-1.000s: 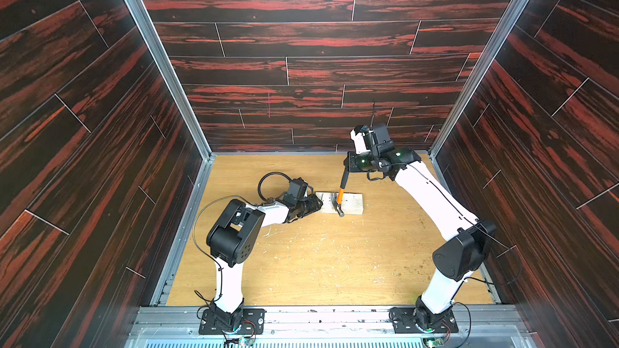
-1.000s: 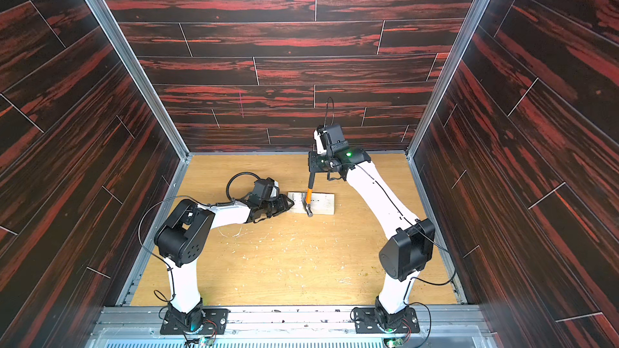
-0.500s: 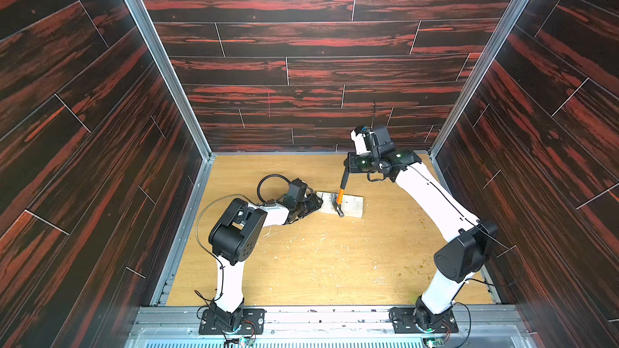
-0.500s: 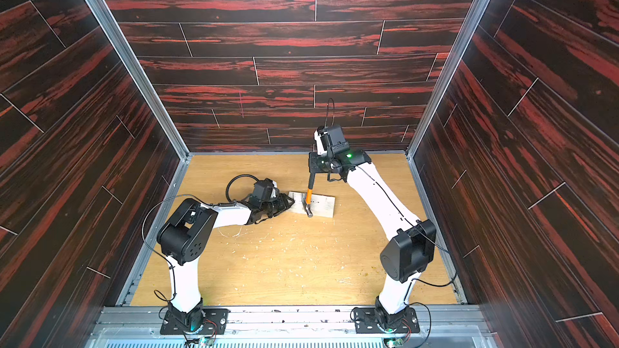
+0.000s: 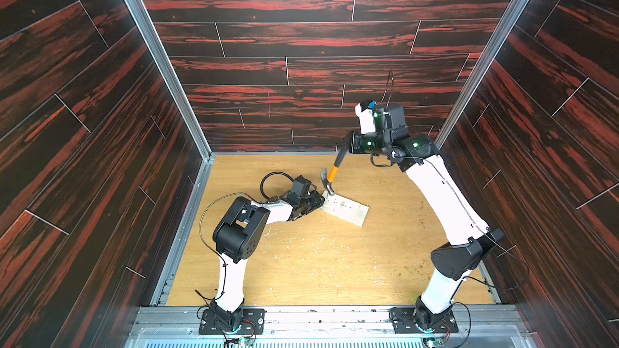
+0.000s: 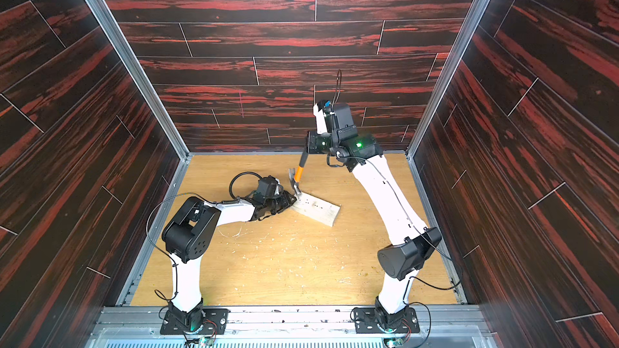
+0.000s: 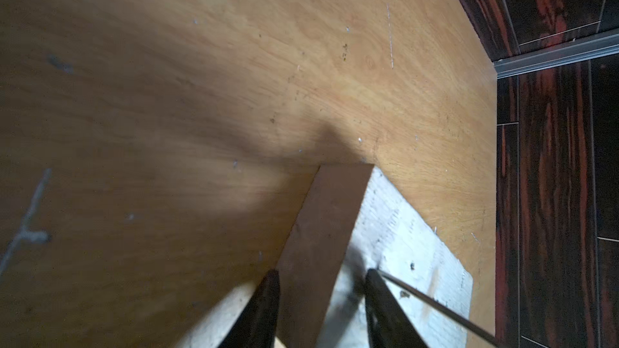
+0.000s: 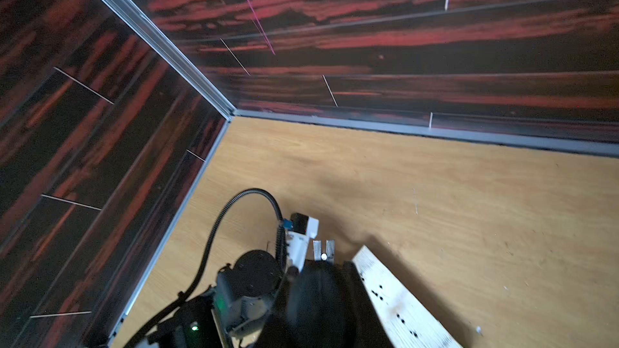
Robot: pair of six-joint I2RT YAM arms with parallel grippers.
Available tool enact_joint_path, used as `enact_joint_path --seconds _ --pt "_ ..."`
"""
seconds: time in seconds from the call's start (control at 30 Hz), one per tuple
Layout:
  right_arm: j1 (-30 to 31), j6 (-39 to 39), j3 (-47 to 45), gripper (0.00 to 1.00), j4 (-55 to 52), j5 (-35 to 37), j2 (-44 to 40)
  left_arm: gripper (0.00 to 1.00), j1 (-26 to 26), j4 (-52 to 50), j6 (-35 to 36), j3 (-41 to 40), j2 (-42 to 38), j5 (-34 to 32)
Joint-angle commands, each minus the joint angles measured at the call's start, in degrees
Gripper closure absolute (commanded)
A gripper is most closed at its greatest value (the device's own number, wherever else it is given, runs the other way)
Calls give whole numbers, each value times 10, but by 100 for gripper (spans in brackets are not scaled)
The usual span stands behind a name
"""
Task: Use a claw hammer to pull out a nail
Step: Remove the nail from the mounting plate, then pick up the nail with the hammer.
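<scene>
My right gripper is shut on the black handle of the claw hammer, which slants down to the left. Its silver head rests on the far-left end of a pale wooden block. In the right wrist view the forked claw points up with the shiny nail head caught in its slot. My left gripper clamps that same end of the block. In the left wrist view its fingers straddle the block's edge, and a thin metal shaft crosses beside them.
The block's top face carries several dark nail holes. Wood chips and scratches litter the plywood floor. Dark panelled walls close three sides, with the back wall close behind the right wrist. The left arm's cable loop arches beside the hammer.
The hammer head has swung left and lifted at the claw, and the handle now leans instead of standing upright. The block has turned slightly. The left jaws have closed a little on it.
</scene>
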Motion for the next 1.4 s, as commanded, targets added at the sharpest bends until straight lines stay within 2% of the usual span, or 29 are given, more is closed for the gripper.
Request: enact_joint_path --seconds 0.0,0.07,0.3,0.47,0.6,0.83,0.97,1.17,1.37 --pt "1 10 13 100 5 15 -8 56 -2 -104 13 -21 26 -31" --pt "-3 10 4 100 2 35 -16 56 -1 -89 12 -32 15 -24" --pt "-10 6 -50 100 28 29 -69 48 13 100 8 -131 -74 31" --pt "-12 3 -102 100 35 31 -118 47 16 130 82 -172 -166 39" --pt "-13 8 -154 100 46 12 -164 40 16 136 147 -198 -255 38" --pt "-15 31 -219 100 51 -100 -225 40 7 164 316 -273 -392 75" --pt "-16 53 -234 100 51 -153 -242 41 6 200 388 -328 -444 146" --pt "-19 69 -247 100 59 -177 -259 44 5 201 430 -363 -479 221" --pt "-20 80 -247 100 67 -239 -257 46 5 164 449 -346 -470 226"
